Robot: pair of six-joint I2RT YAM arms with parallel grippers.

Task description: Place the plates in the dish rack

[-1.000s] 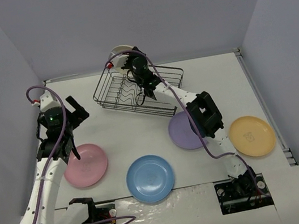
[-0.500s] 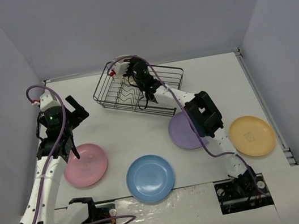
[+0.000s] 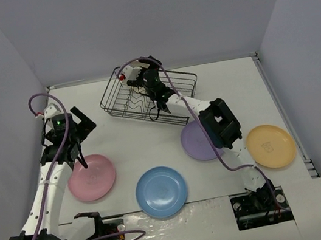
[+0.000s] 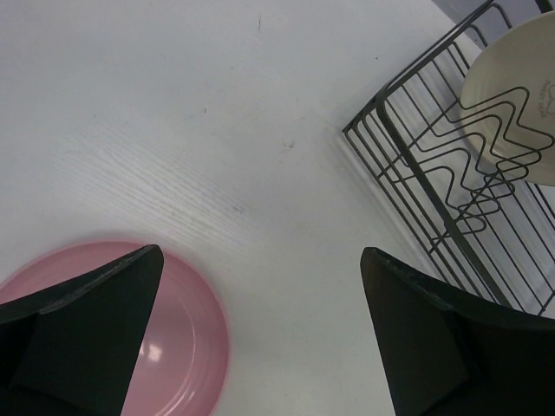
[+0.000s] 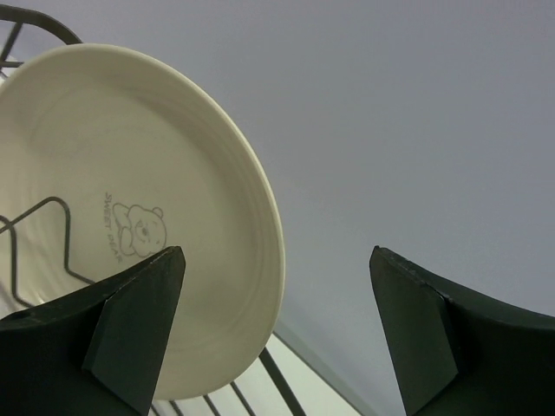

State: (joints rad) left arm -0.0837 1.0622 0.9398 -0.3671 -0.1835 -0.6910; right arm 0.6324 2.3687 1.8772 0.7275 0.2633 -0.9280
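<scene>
Right gripper (image 5: 276,251): jaws spread wide, nothing gripped. In the right wrist view the cream plate (image 5: 130,217) sits at 9 o'clock of the gap, with its rim edge reaching the middle of the gap. Can't tell whether the left finger touches it. The plate stands on edge, a small bear print on its face, and a bent rack wire crosses in front of its lower left. In the top view the right arm reaches from its base at 5 o'clock up across the table (image 3: 121,145), with the gripper over the far side of the dish rack (image 3: 175,115).

Left gripper (image 4: 260,251): also wide open and empty, bare table between the fingers. The left wrist view shows the pink plate (image 4: 165,338) at 7 o'clock, partly under the left finger but apart from it. The rack's corner is at 2 o'clock, and the cream plate shows behind the zigzag dividers. In the top view the gripper hangs just above the pink plate's 12 o'clock edge.

The dish rack sits at 12 o'clock on the table, skewed, and holds only the cream plate, at its 11 o'clock end.

The other plates lie flat on the table:
- The pink plate is at 8 o'clock.
- The blue plate (image 3: 161,191) is at 6 o'clock, near the front edge.
- The lilac plate (image 3: 194,142) is just right of centre, its right part hidden under the right arm's link.
- The orange-yellow plate (image 3: 270,145) is at 4 o'clock, near the right edge.

None of the four touch one another.
</scene>
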